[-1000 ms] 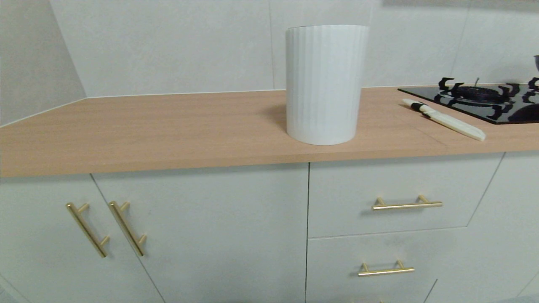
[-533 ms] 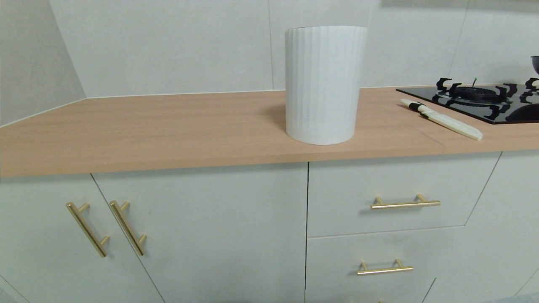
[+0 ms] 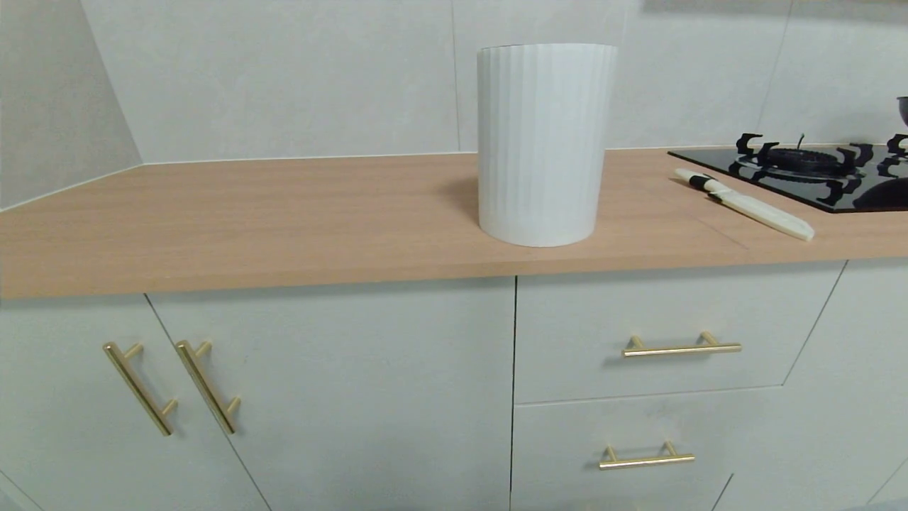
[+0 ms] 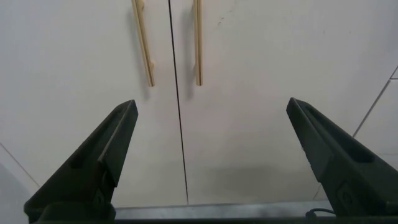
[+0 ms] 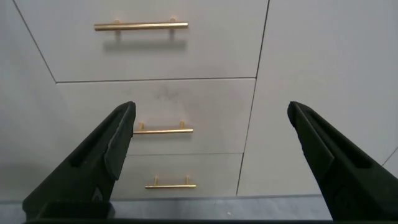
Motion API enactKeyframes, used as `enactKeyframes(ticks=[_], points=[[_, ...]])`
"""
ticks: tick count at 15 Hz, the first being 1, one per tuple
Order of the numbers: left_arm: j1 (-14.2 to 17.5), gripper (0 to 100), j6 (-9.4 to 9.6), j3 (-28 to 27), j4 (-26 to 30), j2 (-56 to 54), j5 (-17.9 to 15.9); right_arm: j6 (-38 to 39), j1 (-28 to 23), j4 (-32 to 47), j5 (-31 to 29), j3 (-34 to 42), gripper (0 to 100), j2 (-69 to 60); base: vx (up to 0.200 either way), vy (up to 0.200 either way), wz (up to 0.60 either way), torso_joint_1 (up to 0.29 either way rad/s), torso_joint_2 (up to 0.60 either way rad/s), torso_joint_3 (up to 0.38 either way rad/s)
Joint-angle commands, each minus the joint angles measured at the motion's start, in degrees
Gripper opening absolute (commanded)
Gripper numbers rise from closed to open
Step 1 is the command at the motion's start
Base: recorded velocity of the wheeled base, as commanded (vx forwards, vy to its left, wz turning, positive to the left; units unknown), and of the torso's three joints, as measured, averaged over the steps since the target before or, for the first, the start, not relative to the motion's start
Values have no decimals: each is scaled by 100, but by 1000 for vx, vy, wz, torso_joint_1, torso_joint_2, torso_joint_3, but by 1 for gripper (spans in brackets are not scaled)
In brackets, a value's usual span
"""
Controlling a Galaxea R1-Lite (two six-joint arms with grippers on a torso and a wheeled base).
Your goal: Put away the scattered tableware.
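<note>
A tall white ribbed holder (image 3: 545,142) stands upright on the wooden counter (image 3: 284,220), near its front edge. To its right a cream knife (image 3: 745,204) with a black band lies flat on the counter beside the hob. My left gripper (image 4: 210,106) is open and held low in front of the cabinet doors (image 4: 261,124), nothing between its fingers. My right gripper (image 5: 210,107) is also open and faces the drawer fronts (image 5: 161,106), holding nothing.
A black glass hob (image 3: 816,174) with burner grates takes up the counter's far right. Below are two doors with gold handles (image 3: 206,387) and drawers with gold pulls (image 3: 681,348). Tiled wall runs behind, a corner at the far left.
The whole head picture has shifted slightly, so the camera moved. The holder and knife keep their places on the counter.
</note>
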Motion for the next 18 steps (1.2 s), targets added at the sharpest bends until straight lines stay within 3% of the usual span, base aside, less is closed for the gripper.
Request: enactKeyframes(ticks=[1,6,18], points=[[2,100,-8,0,0,0,-1,2,-1,0,-1,0,100,7,0,-200,0,7,2,-2],[2,100,-8,0,0,0,-1,2,-1,0,-1,0,100,7,0,-200,0,0,1,3],[2,100,-8,0,0,0,-1,-24,-1,0,-1,0,100,7,0,0,0,0,0,0]])
